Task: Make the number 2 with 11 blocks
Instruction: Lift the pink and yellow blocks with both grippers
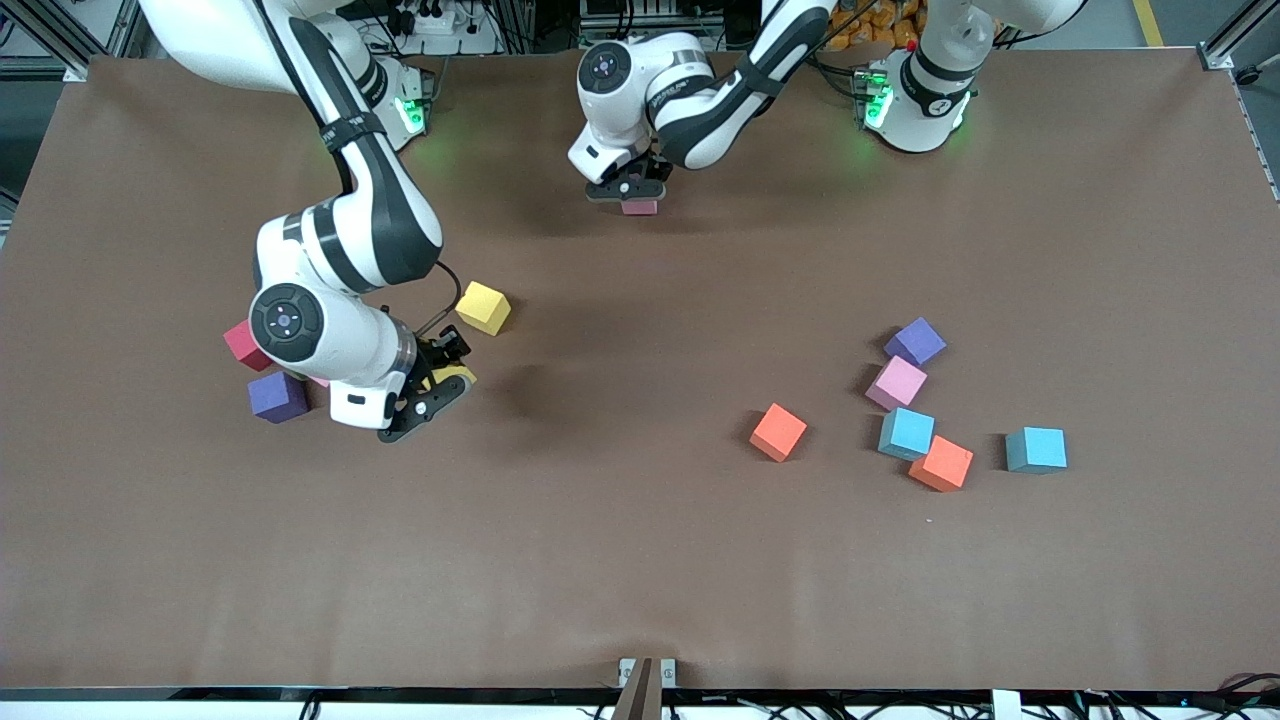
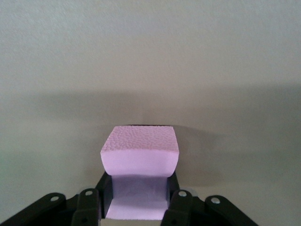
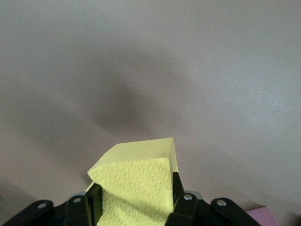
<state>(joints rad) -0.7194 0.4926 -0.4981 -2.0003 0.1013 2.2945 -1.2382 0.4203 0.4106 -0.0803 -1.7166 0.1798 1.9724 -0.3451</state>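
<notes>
1. You have a table (image 1: 640, 580) under a plain brown matte covering; faint creases run across it near the edge closest to the front camera.
2. You will find a small metal bracket (image 1: 647, 672) fixed at the middle of that near edge.
3. Dark cables (image 1: 760, 708) run along below the same edge.
4. An aluminium frame rail (image 1: 1235, 35) meets the table corner at the left arm's end.
5. Farther from the front camera than the table, note a heap of orange items (image 1: 880, 18), kind not discernible, and a yellow floor stripe (image 1: 1148, 20).
</notes>
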